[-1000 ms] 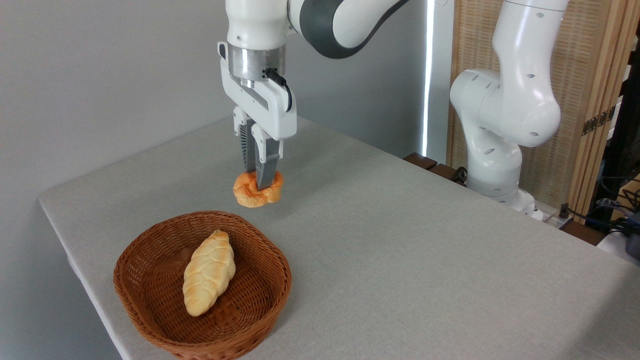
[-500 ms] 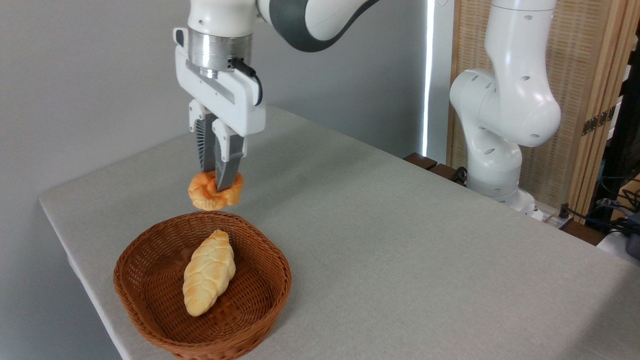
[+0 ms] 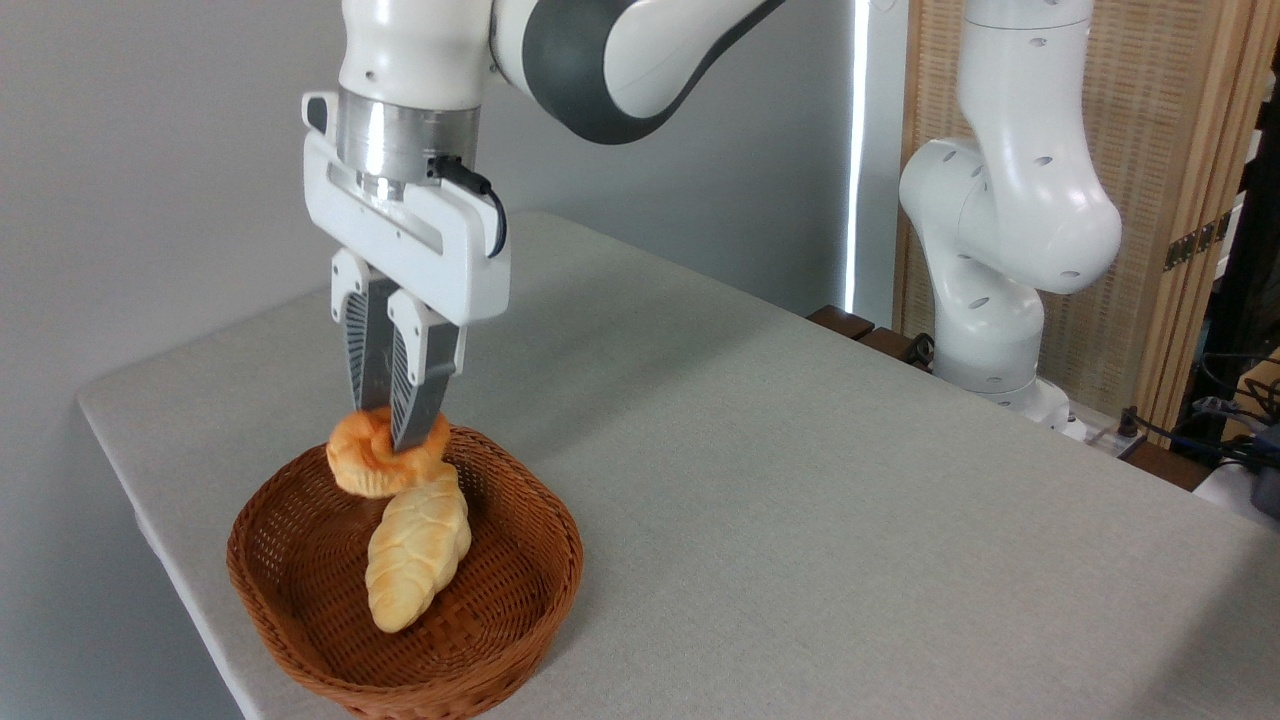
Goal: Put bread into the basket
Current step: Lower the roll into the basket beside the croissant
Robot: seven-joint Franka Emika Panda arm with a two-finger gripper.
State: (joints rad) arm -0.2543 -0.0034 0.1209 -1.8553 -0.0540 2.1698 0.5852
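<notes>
The bread (image 3: 365, 468), a small orange-golden knotted bun, hangs in the air with my gripper (image 3: 392, 432) shut on it from above. It hovers over the far part of the round reddish-brown wicker basket (image 3: 520, 590), which sits near the table's front left corner. The bun overlaps the far tip of the loaf in the picture; whether they touch I cannot tell.
A longer pale-yellow braided loaf (image 3: 418, 550) lies in the middle of the basket. The grey table's left edge (image 3: 130, 470) runs close beside the basket. The arm's white base (image 3: 1000, 290) stands at the back right, with cables behind it.
The gripper has carried the bun leftward and toward the camera, from above the bare table behind the basket to over the basket's far part, and somewhat higher. The grip stayed shut.
</notes>
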